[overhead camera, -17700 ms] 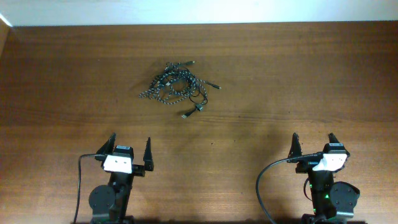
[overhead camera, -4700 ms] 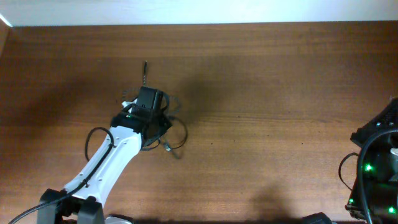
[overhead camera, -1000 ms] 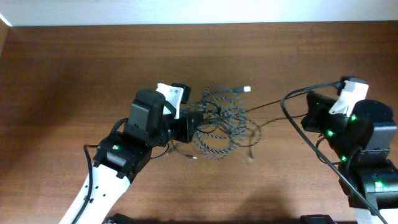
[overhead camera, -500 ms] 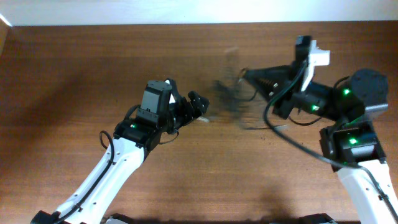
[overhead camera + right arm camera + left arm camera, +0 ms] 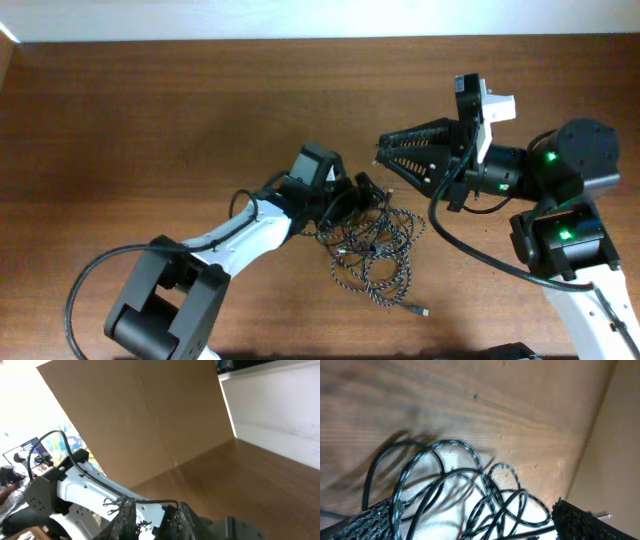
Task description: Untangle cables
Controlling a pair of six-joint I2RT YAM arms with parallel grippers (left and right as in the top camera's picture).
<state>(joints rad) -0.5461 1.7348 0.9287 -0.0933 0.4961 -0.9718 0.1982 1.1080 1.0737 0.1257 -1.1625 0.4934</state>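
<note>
A wide stretch of bare wooden surface point(image 5: 130, 110) was seen along the far edge and across the left side, open for a pass. The middle was taken up by a loose tangle of cables point(image 5: 375, 250), spread toward the near edge. The left arm point(image 5: 240, 235) was laid aslant from the near left to the tangle. Just beyond the tangle, the right gripper point(image 5: 382, 157) was pointed left, and the right side was filled by the right arm point(image 5: 560, 200).

Overhead looks straight down on the whole table point(image 5: 120, 120). Left wrist sits close over the cables point(image 5: 452, 443). Right wrist, rolled, faces the left arm point(image 5: 85, 490).
</note>
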